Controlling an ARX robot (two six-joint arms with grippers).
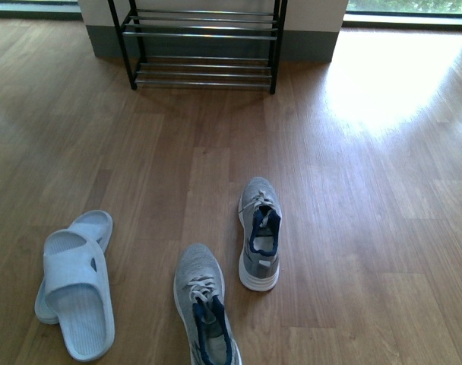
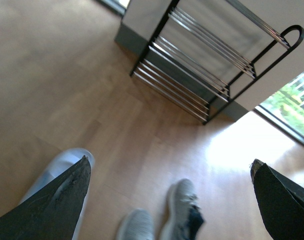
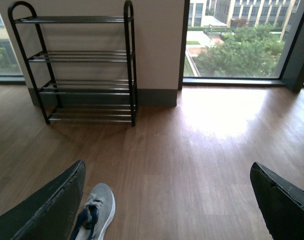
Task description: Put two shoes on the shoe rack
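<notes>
with left pincer (image 2: 169, 162) and right pincer (image 3: 168, 164) both wide open, empty, the grey sneakers (image 1: 260, 232) lie lower centre, toes up-frame toward the shoe rack (image 1: 200, 35), the farther one likelier the right arm's.

No text, label or number can be read anywhere.

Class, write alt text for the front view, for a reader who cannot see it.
Two grey sneakers lie apart on a wooden floor, the near sneaker left of the far sneaker, toes toward a black shoe rack at the wall. Pale blue slides sit further left, one overlapping the other.
</notes>
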